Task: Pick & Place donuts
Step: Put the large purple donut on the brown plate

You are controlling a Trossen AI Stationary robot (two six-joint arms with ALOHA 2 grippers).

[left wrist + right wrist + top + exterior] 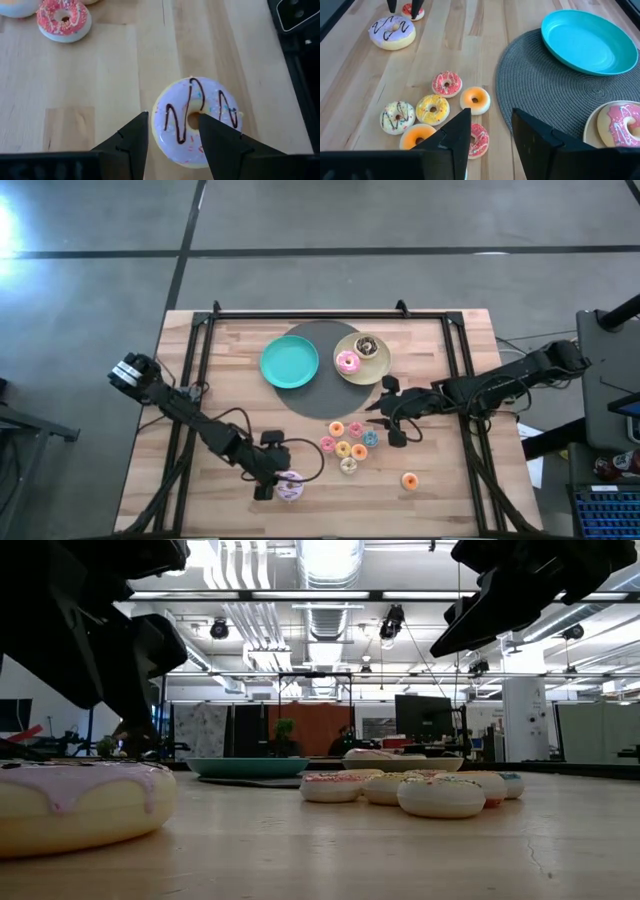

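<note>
Lilac donut (197, 121) wears dark chocolate zigzag drizzle.

Pink donut (622, 125) cut off by frame edge.

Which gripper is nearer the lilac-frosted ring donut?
Left. The left gripper hangs directly over the lilac-frosted ring donut, open; the right gripper hovers across the table.

left gripper (172, 132) fingers parted, right gripper (490, 130) likewise
</note>
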